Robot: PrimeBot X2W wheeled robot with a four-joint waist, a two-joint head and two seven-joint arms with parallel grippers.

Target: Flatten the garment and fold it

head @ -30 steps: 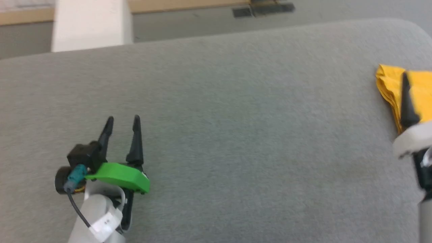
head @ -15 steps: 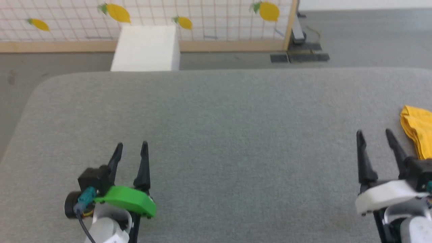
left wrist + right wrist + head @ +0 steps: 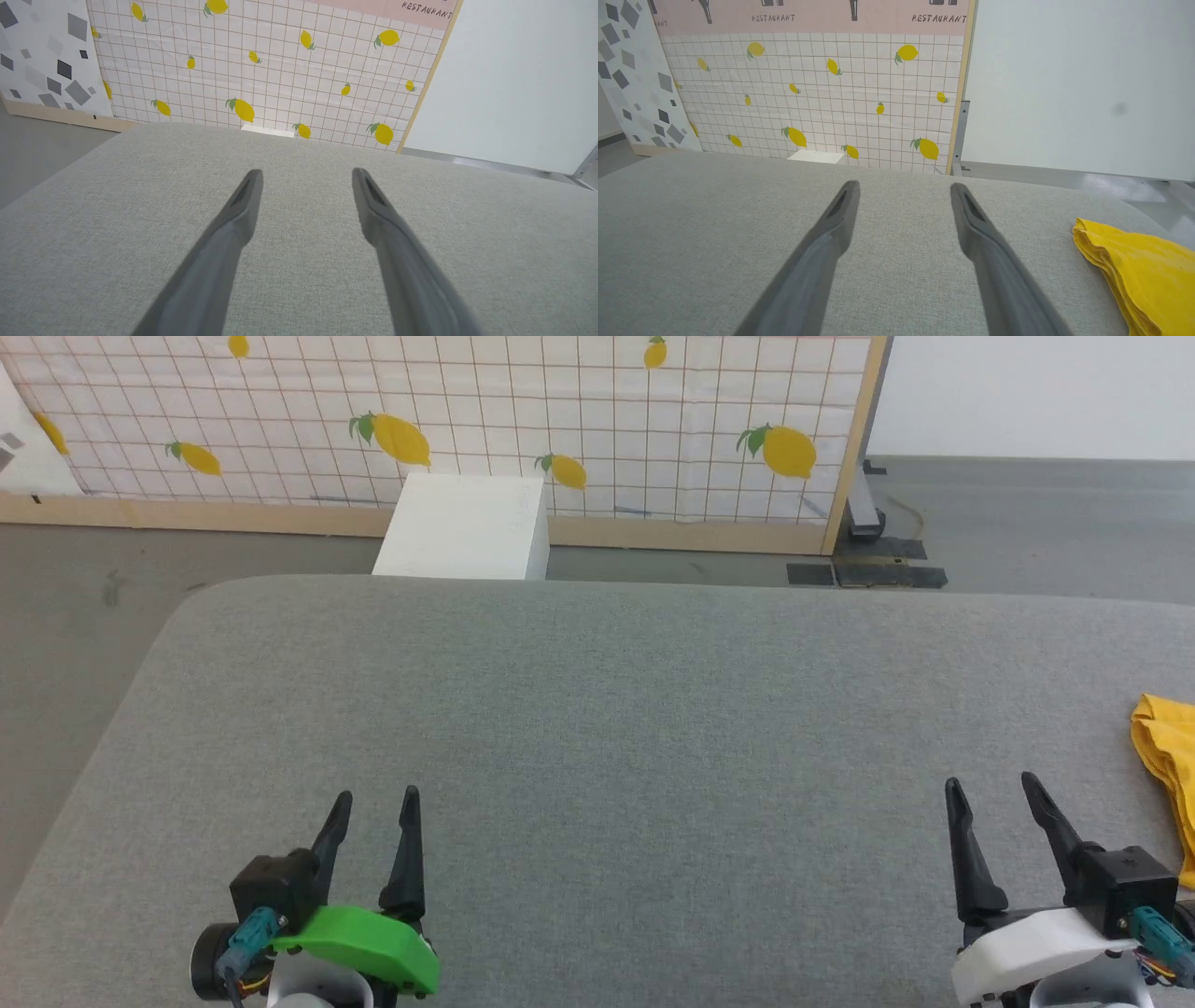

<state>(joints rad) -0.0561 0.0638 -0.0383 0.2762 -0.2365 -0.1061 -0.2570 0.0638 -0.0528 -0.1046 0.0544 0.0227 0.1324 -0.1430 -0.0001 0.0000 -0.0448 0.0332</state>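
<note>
Grey fabric covers the wide bench [image 3: 597,709]. At its right edge lies the yellow garment [image 3: 1167,747], gathered in layers, near the right pincer [image 3: 989,779] but apart from it. The right pincer and the left pincer [image 3: 378,793] both stand wide open and hold nothing.

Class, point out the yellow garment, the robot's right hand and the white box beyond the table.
garment [image 3: 1139,270]: right wrist view, on its top yellow layer.
right hand [image 3: 990,782]: head view, midway between its two fingertips.
white box [image 3: 462,527]: head view, middle of its visible white face.
</note>
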